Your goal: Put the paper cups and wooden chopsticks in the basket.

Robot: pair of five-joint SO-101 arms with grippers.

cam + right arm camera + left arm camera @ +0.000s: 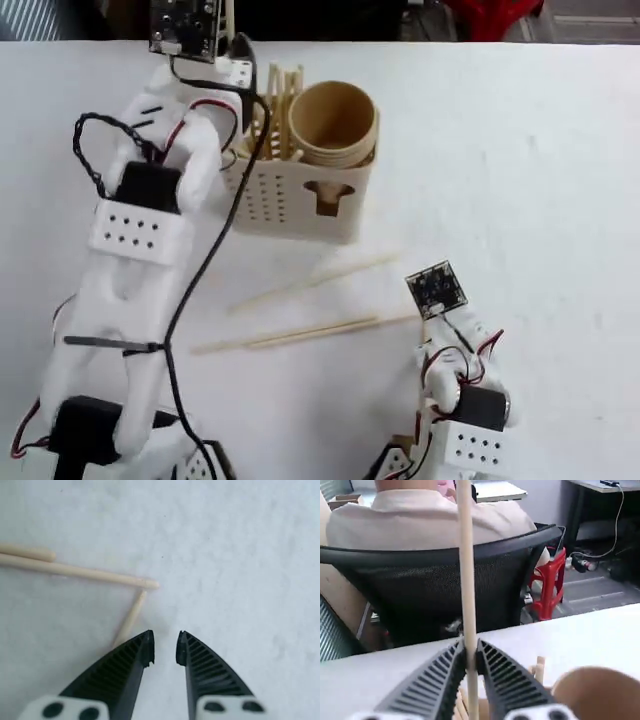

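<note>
Where chopsticks [283,100] stand, nested cups [333,120] share the basket [285,210].

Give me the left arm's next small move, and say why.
Probably open the left gripper and let its chopstick drop. The fingers are shut on the stick, which stands upright just above the basket, next to the cup already inside. Lowering a little first may help it land inside.

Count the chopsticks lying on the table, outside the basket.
4. One chopstick lies before the basket; a second and a third lie together, and a fourth lies at an angle by the right claw. The left arm may hide more.
</note>
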